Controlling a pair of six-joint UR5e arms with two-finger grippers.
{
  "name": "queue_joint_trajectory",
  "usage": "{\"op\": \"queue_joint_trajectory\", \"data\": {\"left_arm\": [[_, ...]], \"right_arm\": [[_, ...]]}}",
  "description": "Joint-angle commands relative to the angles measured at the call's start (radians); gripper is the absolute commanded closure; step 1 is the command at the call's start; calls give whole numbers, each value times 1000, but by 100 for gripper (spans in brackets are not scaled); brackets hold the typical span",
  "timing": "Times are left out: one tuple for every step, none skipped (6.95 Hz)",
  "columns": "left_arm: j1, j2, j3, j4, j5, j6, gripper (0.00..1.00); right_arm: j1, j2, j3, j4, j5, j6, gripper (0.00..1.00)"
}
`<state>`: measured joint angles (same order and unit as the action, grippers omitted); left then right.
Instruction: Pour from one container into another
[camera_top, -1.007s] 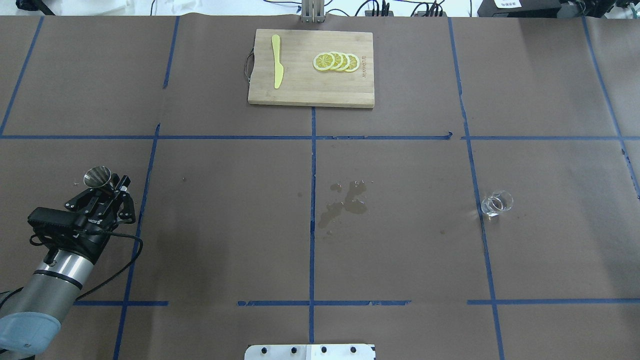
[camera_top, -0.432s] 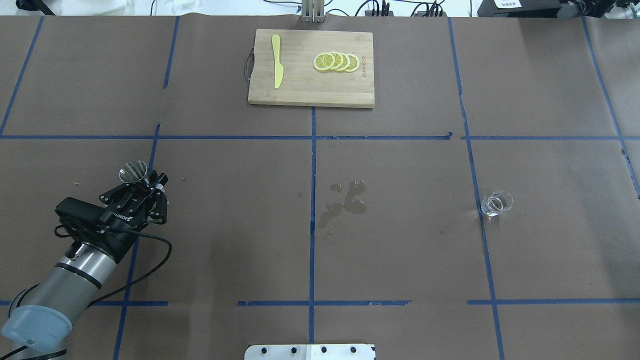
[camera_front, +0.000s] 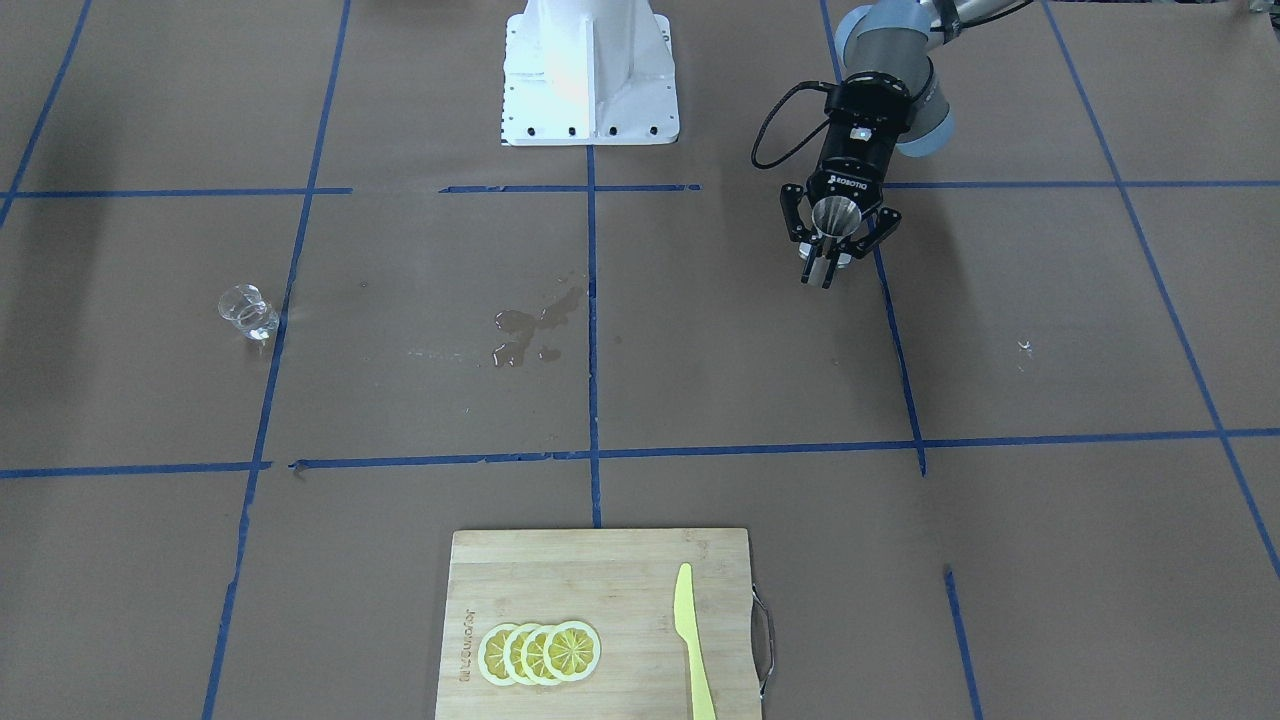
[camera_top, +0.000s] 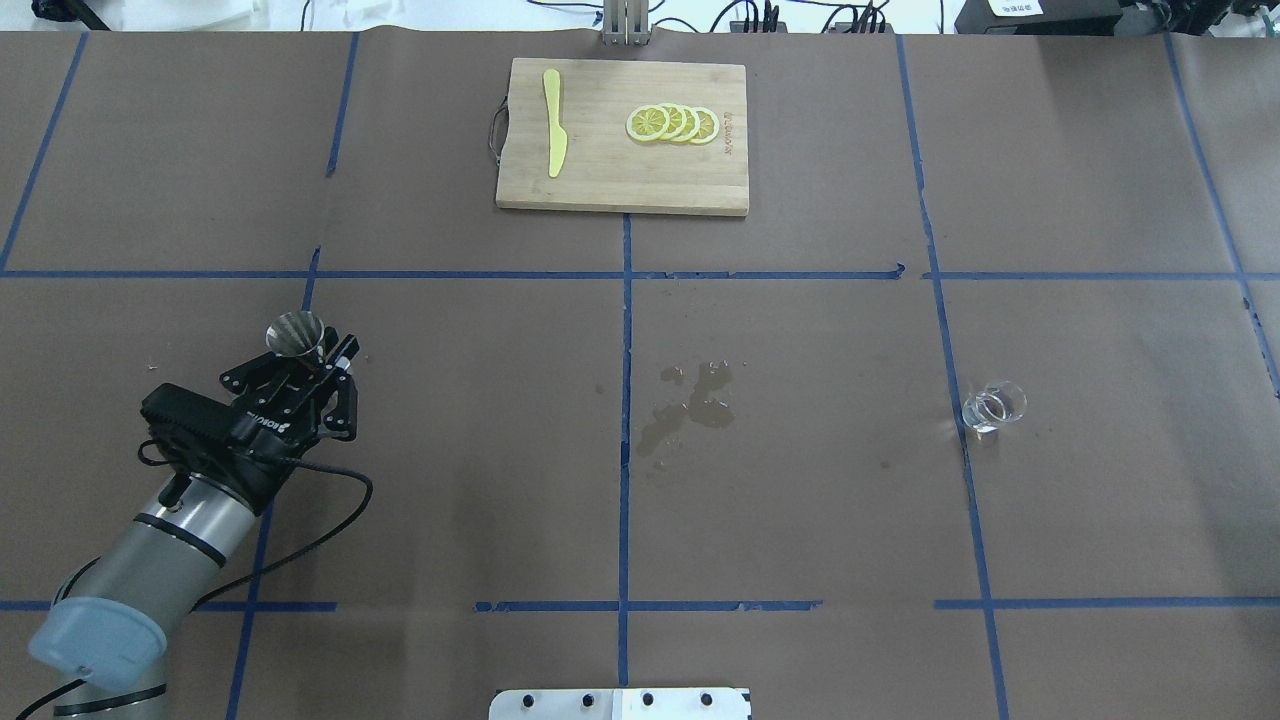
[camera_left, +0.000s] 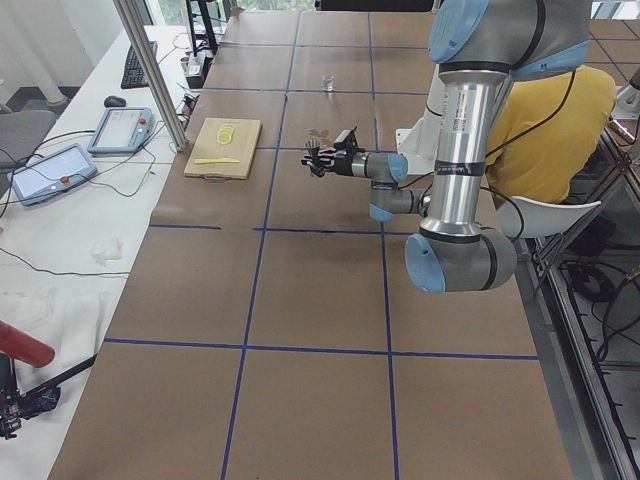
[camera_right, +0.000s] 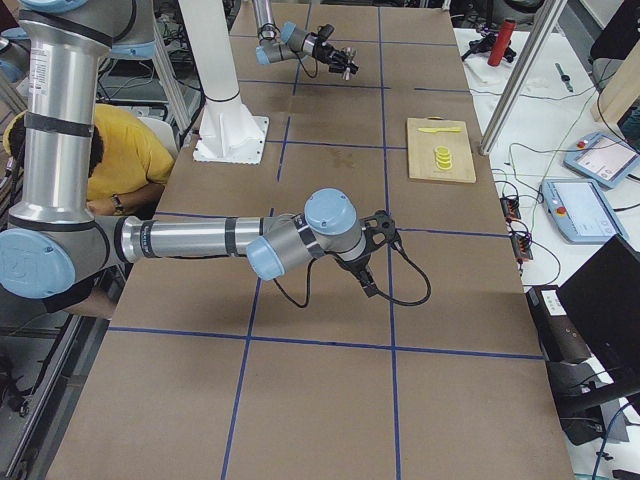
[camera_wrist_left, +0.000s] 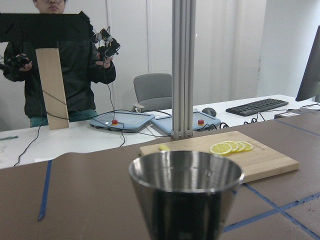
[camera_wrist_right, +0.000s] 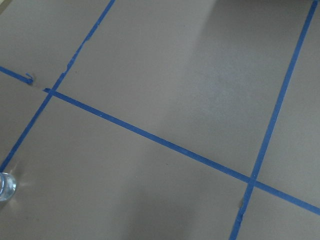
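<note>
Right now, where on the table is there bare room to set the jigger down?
Bare paper lies between the jigger and the spill, and between the spill and the glass cup. The far middle is taken by the cutting board.

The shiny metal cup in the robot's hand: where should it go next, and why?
Probably sideways toward the glass cup. The left gripper holds the metal cup upright, but the glass cup sits far across the table, too far apart for pouring.
</note>
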<state>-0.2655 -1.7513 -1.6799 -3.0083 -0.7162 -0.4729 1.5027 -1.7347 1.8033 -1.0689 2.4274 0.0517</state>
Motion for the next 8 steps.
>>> {"op": "queue_joint_trajectory", "data": {"left_arm": [[-53, -68, 54, 0, -124, 71, 100], [-67, -97, 69, 2, -184, 74, 100], [-72, -146, 109, 0, -212, 74, 100], [-77, -172, 124, 2, -242, 73, 100], [-81, -195, 135, 2, -247, 71, 100], [-81, -209, 143, 2, -247, 66, 100], [-81, -214, 144, 2, -246, 63, 100], [-81, -220, 152, 2, -246, 60, 100]], "right_arm": [[-41, -2, 2, 151, 4, 185, 0], [-65, -3, 2, 214, 2, 264, 0], [-74, -5, 4, 242, 2, 305, 0], [-103, -5, 24, 244, -5, 376, 0], [-134, -3, 54, 254, -8, 463, 1], [-194, -3, 100, 256, -45, 594, 1], [-258, -6, 147, 256, -115, 688, 3], [-356, -9, 198, 256, -236, 773, 3]]}}
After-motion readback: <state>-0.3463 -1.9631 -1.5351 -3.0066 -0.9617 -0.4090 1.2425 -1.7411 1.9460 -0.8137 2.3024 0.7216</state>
